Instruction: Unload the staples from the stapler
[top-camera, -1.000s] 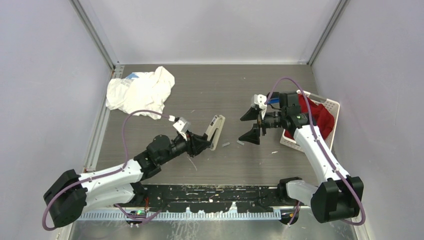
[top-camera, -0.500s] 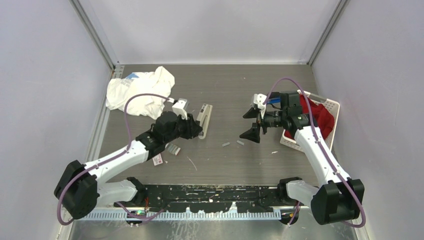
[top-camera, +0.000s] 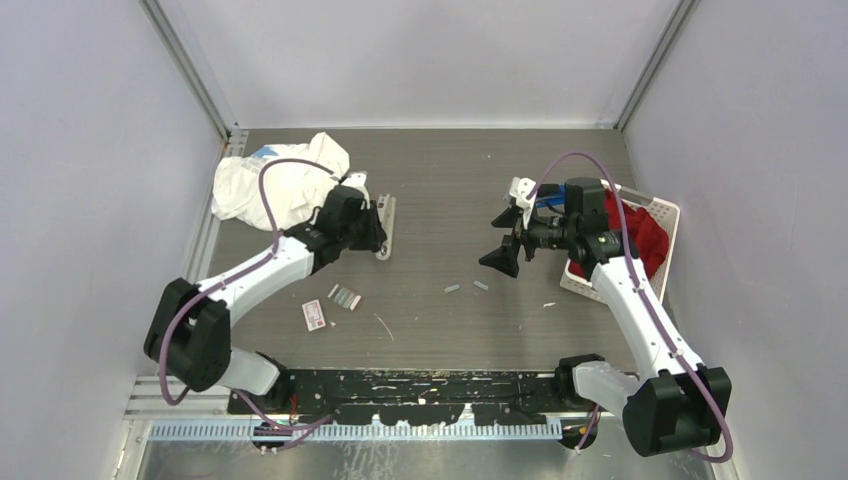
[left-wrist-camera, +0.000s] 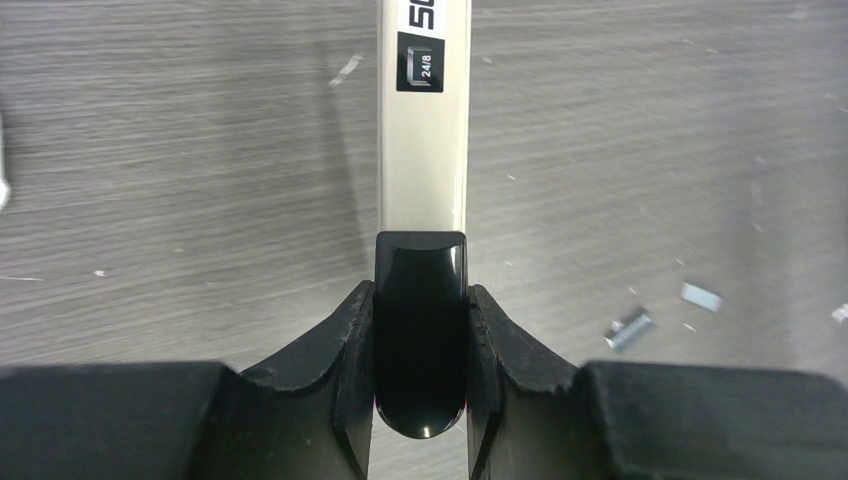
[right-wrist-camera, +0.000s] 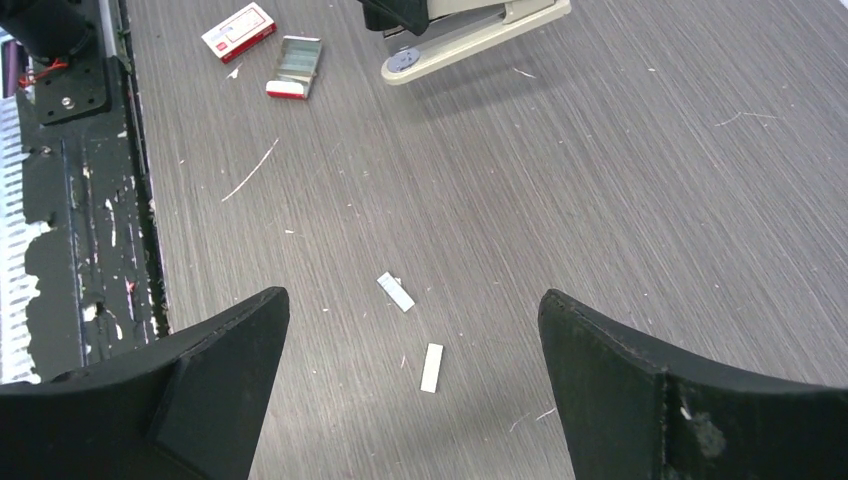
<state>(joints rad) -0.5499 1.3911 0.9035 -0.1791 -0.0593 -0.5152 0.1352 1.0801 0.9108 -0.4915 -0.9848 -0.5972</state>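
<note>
A beige stapler (top-camera: 386, 228) with a black rear end is held above the table's left-middle, pointing away from the arm. My left gripper (top-camera: 366, 228) is shut on that black end (left-wrist-camera: 420, 330), one finger pressed against each side. The beige body (left-wrist-camera: 422, 140) runs straight ahead of the fingers. Two short silvery staples strips (top-camera: 452, 289) (top-camera: 481, 285) lie loose on the table to the right. In the right wrist view they (right-wrist-camera: 396, 291) (right-wrist-camera: 431, 367) sit just below my right gripper (right-wrist-camera: 410, 300). That gripper (top-camera: 503, 238) hangs wide open, holding nothing.
A small white-and-red box (top-camera: 314, 316) and its open tray (top-camera: 346, 298) lie near the front left. A crumpled white cloth (top-camera: 280, 185) sits at the back left. A white basket (top-camera: 668, 214) holding red cloth stands at the right edge. Small scraps dot the table.
My left arm carried the stapler from the table's middle toward the back left, uncovering the box and tray. The right gripper stayed open and barely shifted.
</note>
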